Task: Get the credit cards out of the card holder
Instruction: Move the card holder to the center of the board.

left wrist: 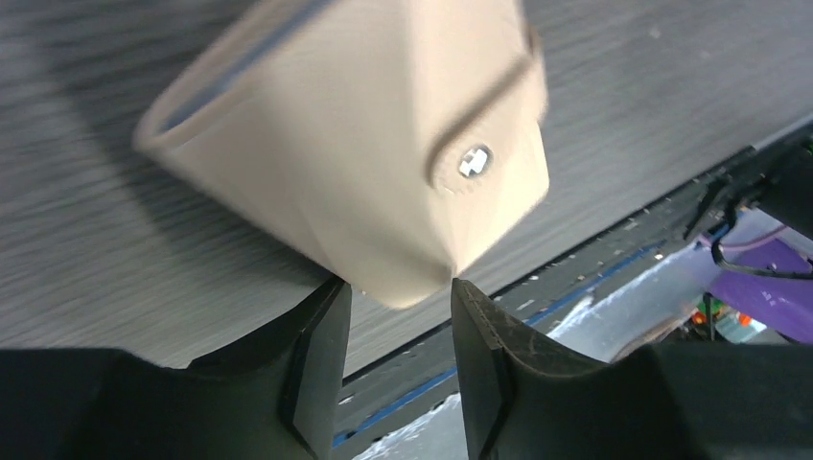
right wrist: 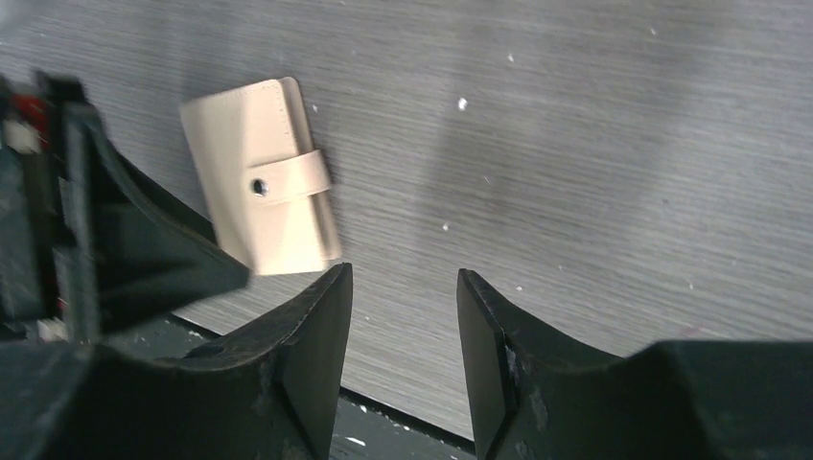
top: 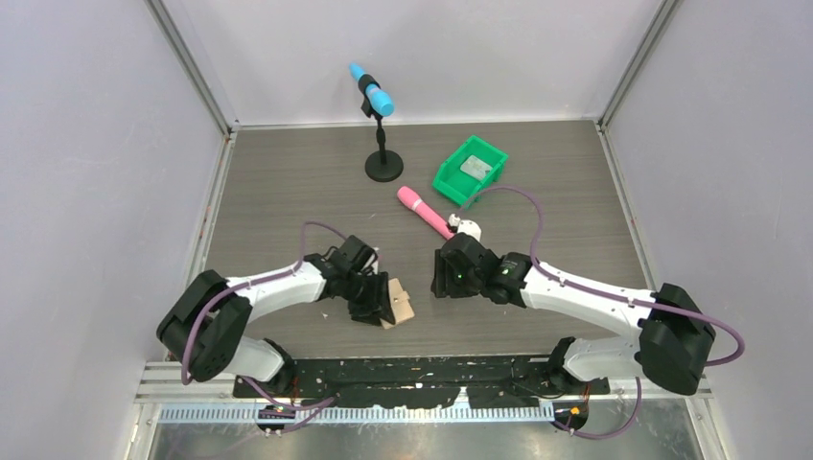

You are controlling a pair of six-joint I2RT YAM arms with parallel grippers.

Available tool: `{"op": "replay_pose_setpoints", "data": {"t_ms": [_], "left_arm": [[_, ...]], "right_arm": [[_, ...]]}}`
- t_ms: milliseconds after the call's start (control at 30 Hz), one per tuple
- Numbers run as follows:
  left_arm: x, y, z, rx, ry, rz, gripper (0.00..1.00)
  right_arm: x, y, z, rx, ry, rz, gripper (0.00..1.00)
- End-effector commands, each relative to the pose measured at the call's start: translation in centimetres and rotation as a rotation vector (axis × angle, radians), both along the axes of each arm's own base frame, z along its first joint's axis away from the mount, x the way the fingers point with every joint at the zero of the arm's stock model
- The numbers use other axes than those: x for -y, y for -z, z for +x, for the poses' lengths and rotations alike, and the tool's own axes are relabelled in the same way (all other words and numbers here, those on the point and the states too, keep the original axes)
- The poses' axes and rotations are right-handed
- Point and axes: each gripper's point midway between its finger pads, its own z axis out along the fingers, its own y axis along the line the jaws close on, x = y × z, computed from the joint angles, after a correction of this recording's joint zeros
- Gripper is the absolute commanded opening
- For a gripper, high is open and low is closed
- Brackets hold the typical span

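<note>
Jaws of left gripper narrow, nipping a corner of the card holder, which tilts above the table near its front edge. Right gripper jaws part open, empty, close by. Strap snapped shut: probably unfasten first. Corner hold may slip.

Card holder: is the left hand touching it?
Touching. The left wrist view shows a corner of the card holder pinched between the fingers of the left hand.
</note>
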Motion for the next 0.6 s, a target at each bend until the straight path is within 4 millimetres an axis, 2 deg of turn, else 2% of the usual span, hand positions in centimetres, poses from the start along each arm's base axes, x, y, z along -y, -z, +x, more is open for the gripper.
{"op": "replay_pose_setpoints", "data": {"t_ms": [0, 100, 267, 467, 567], "left_arm": [[5.0, -2.5, 1.2, 0.056, -0.015, -0.166, 0.45], [4.3, -2.7, 2.1, 0.11, -0.063, -0.125, 0.46], [0.9, -2.5, 3.0, 0.189, -0.171, -0.014, 0.48], [-1.9, -2.6, 4.2, 0.224, -0.289, -0.042, 0.49], [-2.6, -2.6, 4.7, 0.218, -0.303, -0.05, 0.49]], "right_arm": [[-2.0, -1.9, 2.0, 0.076, -0.021, 0.024, 0.52], [-2.6, -1.1, 2.2, 0.066, -0.03, 0.021, 0.51], [-4.7, -1.2, 2.5, 0.087, -0.079, 0.057, 0.48], [-6.7, -0.8, 2.5, 0.134, -0.141, -0.004, 0.46], [-7.8, -0.4, 2.4, 0.149, -0.17, -0.033, 0.46]]}}
